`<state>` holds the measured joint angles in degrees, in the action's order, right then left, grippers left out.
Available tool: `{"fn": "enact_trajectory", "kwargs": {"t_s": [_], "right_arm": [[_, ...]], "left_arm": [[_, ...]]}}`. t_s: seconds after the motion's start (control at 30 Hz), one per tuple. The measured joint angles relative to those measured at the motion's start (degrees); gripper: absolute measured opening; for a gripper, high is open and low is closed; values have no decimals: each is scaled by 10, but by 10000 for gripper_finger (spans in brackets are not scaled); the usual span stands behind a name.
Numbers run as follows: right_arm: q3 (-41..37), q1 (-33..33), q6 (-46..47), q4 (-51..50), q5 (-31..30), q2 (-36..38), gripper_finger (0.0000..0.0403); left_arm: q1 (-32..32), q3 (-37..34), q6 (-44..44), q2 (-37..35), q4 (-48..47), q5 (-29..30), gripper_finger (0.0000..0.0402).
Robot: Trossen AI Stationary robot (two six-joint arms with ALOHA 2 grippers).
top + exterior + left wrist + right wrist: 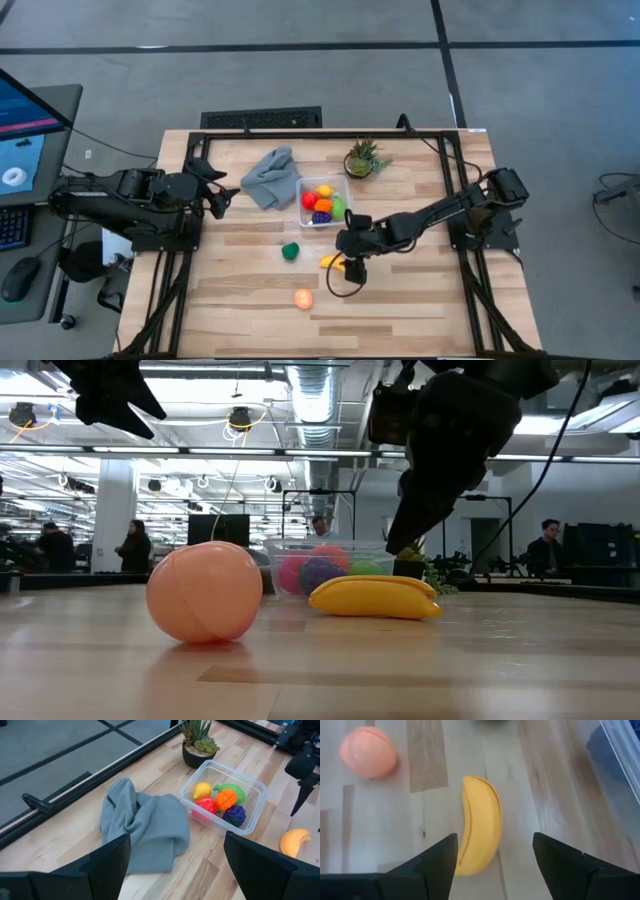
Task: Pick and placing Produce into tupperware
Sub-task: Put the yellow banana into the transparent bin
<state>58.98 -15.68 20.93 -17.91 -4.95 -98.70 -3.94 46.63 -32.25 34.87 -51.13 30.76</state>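
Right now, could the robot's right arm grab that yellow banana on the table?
Probably yes. The right hand hangs just above the banana with its fingers spread to either side of it, and nothing lies between them. The peach fruit and the tupperware sit clear of it.

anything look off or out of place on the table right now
Nothing is spilled or damaged. The grey cloth lies crumpled beside the tupperware. Three pieces of produce are outside it on the wood: the banana under the open right gripper, a dark green piece and the peach. The left gripper waits open near the cloth.
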Motion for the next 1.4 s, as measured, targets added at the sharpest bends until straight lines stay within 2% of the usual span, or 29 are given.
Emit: {"fn": "enact_trajectory", "kwargs": {"t_s": [0.97,1.1,1.27,1.4], "right_arm": [[0,18,-19,35,11,-1,292],[5,18,-16,30,21,-27,292],[53,15,-19,22,34,-80,292],[73,15,-19,20,36,-94,292]], "left_arm": [[0,0,-3,0,-1,6,308],[0,0,-3,0,-5,6,308],[0,0,-6,0,-8,6,308],[0,0,-8,0,-12,5,308]]}}
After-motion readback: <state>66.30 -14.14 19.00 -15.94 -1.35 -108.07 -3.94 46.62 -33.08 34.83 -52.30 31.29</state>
